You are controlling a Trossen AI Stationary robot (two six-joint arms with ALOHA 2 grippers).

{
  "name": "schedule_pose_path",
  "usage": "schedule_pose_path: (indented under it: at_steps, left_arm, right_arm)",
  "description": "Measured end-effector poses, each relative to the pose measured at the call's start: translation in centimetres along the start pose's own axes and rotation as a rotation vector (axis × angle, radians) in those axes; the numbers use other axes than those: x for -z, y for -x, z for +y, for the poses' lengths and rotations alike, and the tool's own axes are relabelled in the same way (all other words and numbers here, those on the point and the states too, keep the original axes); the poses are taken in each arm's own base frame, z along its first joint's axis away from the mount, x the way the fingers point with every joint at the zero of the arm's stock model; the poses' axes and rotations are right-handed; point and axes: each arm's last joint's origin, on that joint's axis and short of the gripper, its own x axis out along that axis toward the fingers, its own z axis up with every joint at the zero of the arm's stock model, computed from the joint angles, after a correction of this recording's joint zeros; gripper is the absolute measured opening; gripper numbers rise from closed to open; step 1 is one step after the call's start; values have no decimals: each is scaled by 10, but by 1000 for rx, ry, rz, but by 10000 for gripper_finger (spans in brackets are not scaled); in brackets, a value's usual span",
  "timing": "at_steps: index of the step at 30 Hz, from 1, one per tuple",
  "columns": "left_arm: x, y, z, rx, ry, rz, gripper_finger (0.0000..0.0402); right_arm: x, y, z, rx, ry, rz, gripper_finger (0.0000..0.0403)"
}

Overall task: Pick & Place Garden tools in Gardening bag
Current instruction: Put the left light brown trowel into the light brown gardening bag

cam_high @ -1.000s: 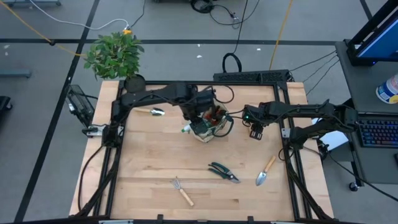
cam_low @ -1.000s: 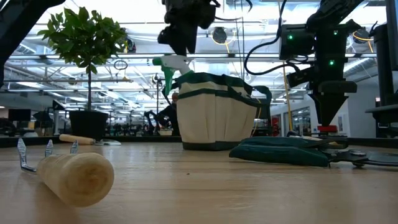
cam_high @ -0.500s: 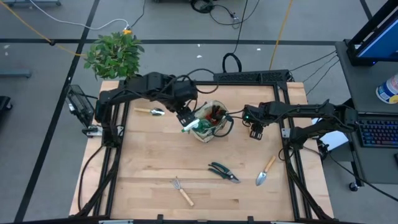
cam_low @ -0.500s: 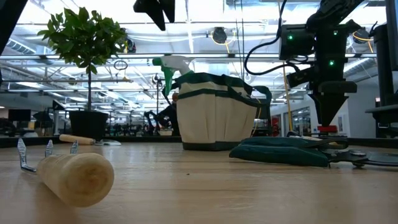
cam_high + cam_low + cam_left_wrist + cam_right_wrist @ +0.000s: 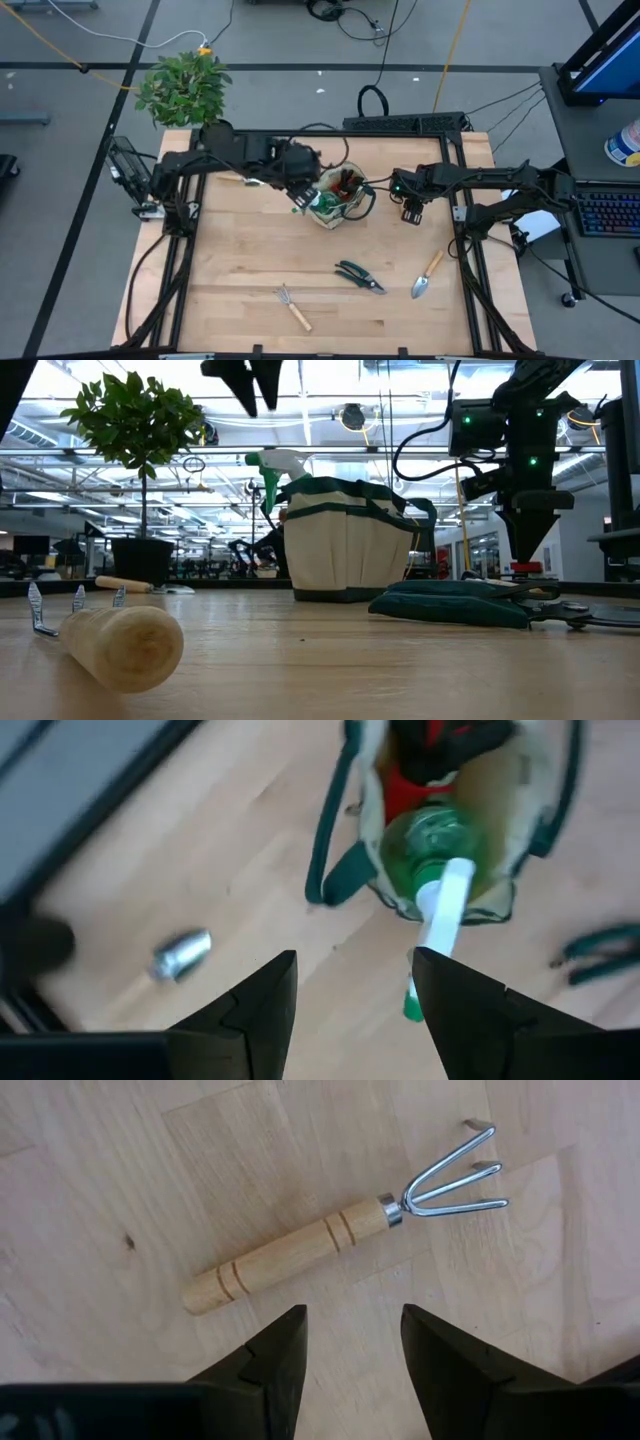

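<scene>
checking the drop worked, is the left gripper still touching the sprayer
Apart. The left wrist view shows the left gripper open and empty above the sprayer, which sits in the gardening bag; the low view shows clear air between them.

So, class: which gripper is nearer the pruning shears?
The right gripper. The left gripper hovers beside the gardening bag; the right gripper hangs opposite. The pruning shears lie between them.

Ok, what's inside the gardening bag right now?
The round beige canvas bag with green trim holds a green-and-white sprayer, its nozzle sticking out over the rim, and something red and black behind it. Anything deeper is covered by those two.
</scene>
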Motion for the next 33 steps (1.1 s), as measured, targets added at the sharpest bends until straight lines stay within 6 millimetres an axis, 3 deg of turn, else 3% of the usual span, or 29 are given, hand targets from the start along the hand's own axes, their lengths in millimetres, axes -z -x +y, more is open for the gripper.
schedule_pose_path:
  at_steps: [8,17,21,26,33]
  left_arm:
    - [29,-33,1,-99,172,137,207]
    - [75,-20,49,-156,562,151,169]
    - [98,-23,67,-191,736,169,150]
    - [120,-36,82,-251,779,174,141]
    - [132,-64,86,-247,833,162,140]
  right_arm:
    - [0,0,0,0,3,0,157]
    - [0,0,0,-1,3,-1,157]
    - [0,0,0,0,3,-1,157]
    - [0,0,0,-1,3,-1,157]
    - [0,0,0,0,1,-1,157]
